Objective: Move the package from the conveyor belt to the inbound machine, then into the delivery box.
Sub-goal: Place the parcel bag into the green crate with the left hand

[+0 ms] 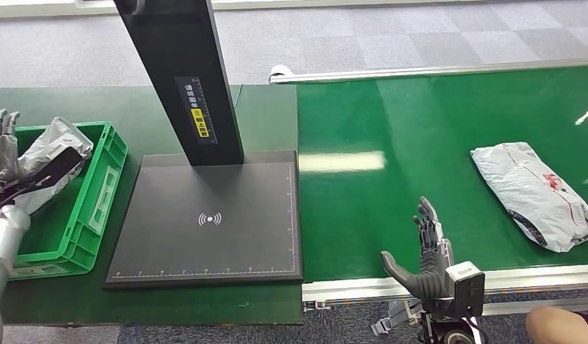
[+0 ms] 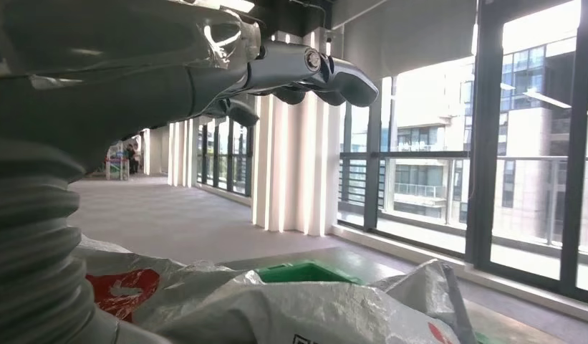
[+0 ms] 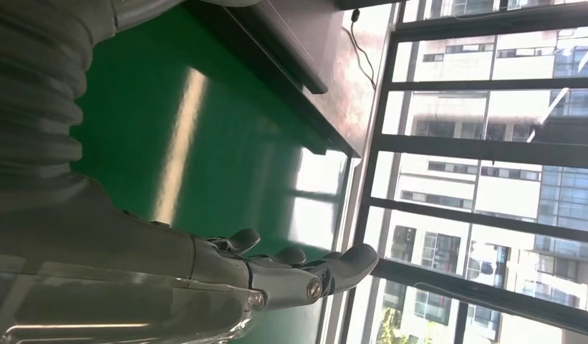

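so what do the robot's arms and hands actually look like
Both arms are silver-grey metal. Each wrist has a grey ribbed cover. The right hand is dark grey with a thick grey thumb, darker segmented fingers, and a pale boxy wrist block behind it. The left hand has silvery fingers with glossy grey tips.

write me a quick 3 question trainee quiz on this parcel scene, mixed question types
1. True or false: the scanner plate has a package lying on it.
2. Where does the left robot hand sit? A over the green crate B over the conveyor belt C on the scanner post
3. Fill in: the white package on the belt lies to the ___ of the right robot hand.

Key: 1 false; 2 A; 3 right
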{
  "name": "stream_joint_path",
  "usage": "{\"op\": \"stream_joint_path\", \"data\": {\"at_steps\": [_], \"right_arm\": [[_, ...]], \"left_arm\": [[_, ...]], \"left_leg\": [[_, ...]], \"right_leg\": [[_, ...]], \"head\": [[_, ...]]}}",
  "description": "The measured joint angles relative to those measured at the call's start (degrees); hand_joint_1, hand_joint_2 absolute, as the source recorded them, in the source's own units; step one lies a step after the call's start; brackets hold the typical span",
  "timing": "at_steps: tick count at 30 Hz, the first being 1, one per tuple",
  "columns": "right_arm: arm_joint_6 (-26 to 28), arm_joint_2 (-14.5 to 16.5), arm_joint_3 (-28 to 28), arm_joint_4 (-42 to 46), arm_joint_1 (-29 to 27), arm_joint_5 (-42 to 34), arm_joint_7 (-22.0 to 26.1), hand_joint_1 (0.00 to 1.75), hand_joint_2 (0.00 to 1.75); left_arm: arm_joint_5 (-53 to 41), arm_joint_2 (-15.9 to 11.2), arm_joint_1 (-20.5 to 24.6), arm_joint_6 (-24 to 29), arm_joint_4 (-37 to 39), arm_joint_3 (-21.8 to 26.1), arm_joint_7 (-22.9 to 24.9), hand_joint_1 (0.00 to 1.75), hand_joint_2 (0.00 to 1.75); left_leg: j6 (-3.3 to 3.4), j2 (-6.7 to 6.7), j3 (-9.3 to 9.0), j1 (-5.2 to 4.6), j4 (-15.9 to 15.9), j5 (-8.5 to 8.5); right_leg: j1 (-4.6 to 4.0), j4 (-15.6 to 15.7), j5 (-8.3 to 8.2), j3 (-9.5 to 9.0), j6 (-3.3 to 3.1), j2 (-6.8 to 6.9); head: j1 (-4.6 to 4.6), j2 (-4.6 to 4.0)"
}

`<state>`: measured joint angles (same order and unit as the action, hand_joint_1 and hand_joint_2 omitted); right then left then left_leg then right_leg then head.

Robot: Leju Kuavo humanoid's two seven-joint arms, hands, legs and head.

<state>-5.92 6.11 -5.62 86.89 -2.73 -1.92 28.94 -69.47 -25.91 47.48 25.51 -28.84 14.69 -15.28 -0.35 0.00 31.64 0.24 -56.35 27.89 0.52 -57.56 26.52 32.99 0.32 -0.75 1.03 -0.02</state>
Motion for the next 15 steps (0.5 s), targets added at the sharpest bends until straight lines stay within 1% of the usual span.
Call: {"op": "stream_joint_path", "data": {"at_steps": [4,8,11,13,15], "right_arm": [[0.1,0.0,0.0,-0.4,0.2,0.0,0.0,0.0,1.75],[0.1,0.0,0.0,-0.7,0.3,0.0,0.0,0.0,1.75],[0.1,0.0,0.0,-0.8,0.4,0.0,0.0,0.0,1.75],[0.1,0.0,0.0,-0.8,0.4,0.0,0.0,0.0,1.75],[0.1,0.0,0.0,-0.8,0.3,0.0,0.0,0.0,1.75]], "left_arm": [[4.5,0.9,0.1,-1.8,-0.7,0.8,-4.0,0.0,1.75],[8.2,2.8,-0.2,-3.6,-3.4,0.8,-6.4,0.0,1.75],[13.0,4.7,-2.2,-6.1,-8.8,0.1,-8.3,0.0,1.75],[14.9,6.0,-4.4,-8.6,-13.6,-1.1,-8.0,0.0,1.75],[17.1,7.4,-6.6,-12.7,-18.3,-2.7,-7.2,0.0,1.75]], "left_leg": [[0.0,-0.01,-0.01,0.0,0.0,0.0],[0.0,-0.02,0.0,-0.01,0.0,0.0],[0.01,-0.02,-0.01,-0.02,0.0,0.01],[0.01,-0.01,0.0,-0.02,0.0,0.01],[0.01,-0.01,0.0,-0.02,0.0,0.01]], "right_leg": [[0.0,0.0,0.0,0.0,0.0,0.01],[0.01,0.0,0.0,-0.01,0.0,0.02],[0.02,0.0,0.0,-0.01,0.0,0.01],[0.02,0.0,0.0,0.0,0.0,0.01],[0.02,0.0,0.0,0.01,0.01,0.02]], "head": [[0.0,0.0],[0.0,0.0],[0.01,0.0],[0.01,0.0],[0.0,0.0]]}}
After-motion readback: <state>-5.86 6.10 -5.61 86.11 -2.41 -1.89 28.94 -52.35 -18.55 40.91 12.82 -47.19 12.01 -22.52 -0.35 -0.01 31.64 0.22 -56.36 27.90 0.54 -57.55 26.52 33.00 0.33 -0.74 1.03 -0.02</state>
